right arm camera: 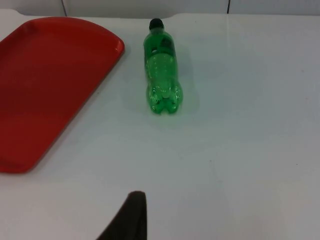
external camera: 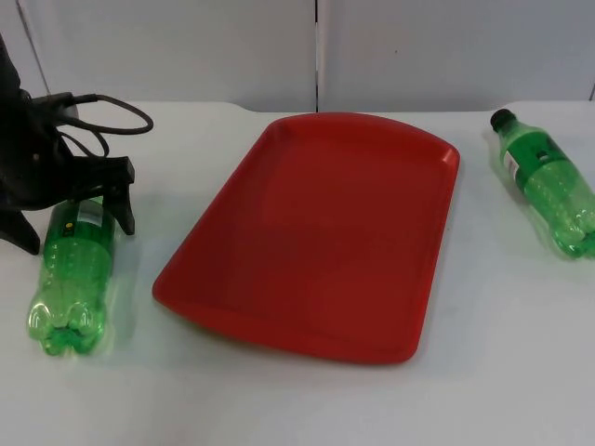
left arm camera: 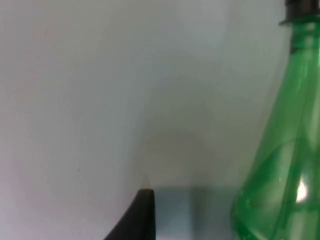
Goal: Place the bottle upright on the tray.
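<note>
Task stage: nothing is being counted as done yet; the red tray (external camera: 316, 237) is carrying no bottle, and both bottles are lying on their sides on the white table (external camera: 279, 400).
Left bottle (external camera: 72, 274): it is lying flat to the left of the tray, base toward the camera, neck end under the left gripper (external camera: 79, 218).
Left gripper: it is being held low over the neck end of the left bottle, with 1 finger (external camera: 123, 197) on each side of it; the fingers are spread wide and, as it is judged, not yet pressed on the bottle.
Left wrist view: the green shoulder and black cap of the left bottle (left arm camera: 280, 165) are being seen beside 1 black fingertip (left arm camera: 140, 215).
Right bottle (external camera: 548, 181): it is lying flat to the right of the tray, cap toward the wall, well apart from the tray edge.
Right gripper: it is waiting back from the table; the right bottle (right arm camera: 162, 80) and the tray corner (right arm camera: 45, 85) are being viewed from it; it is open.
Still left: closing on the left bottle, lifting, turning it upright, setting it on the tray.
Edges: the raised rim of the tray is needing to be cleared on the way in.
Open room: a bare strip of table is lying between the left bottle and the tray, and the whole tray floor is free for landing.
</note>
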Tool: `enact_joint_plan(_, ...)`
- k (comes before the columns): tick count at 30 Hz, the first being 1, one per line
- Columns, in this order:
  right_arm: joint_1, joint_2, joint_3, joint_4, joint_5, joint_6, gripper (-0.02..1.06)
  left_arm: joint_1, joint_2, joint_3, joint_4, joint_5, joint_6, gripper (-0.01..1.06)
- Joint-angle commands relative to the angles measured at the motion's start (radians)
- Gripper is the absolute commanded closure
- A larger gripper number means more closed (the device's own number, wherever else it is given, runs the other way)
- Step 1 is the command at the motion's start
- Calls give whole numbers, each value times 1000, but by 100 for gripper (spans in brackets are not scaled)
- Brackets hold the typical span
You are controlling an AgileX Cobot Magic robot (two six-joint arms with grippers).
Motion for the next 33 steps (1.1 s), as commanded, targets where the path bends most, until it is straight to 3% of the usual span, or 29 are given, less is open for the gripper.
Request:
enact_joint_plan(1,-7,-4,1,1,-6,0,-1,-4,39,8,-10,-7,4,1)
enact_joint_plan(3,-7,-4,1,1,-6,0,-1,-4,39,8,-14,0,4,4)
enact_joint_plan(5,-7,-4,1,1,-6,0,-1,-4,39,8,-14,12,4,17)
enact_joint_plan(8,-7,-4,1,1,-6,0,-1,-4,39,8,-17,20,-7,46)
enact_joint_plan(9,-7,-4,1,1,-6,0,-1,-4,39,8,-17,20,-7,46)
enact_joint_plan(13,-7,-4,1,1,-6,0,-1,-4,39,8,-17,22,-19,97)
enact_joint_plan(14,-7,-4,1,1,-6,0,-1,-4,39,8,-17,22,-19,97)
enact_joint_plan(15,-7,-4,1,1,-6,0,-1,-4,39,8,-29,22,-20,105)
enact_joint_plan(33,-7,-4,1,1,-6,0,-1,-4,-113,8,-115,30,19,105)
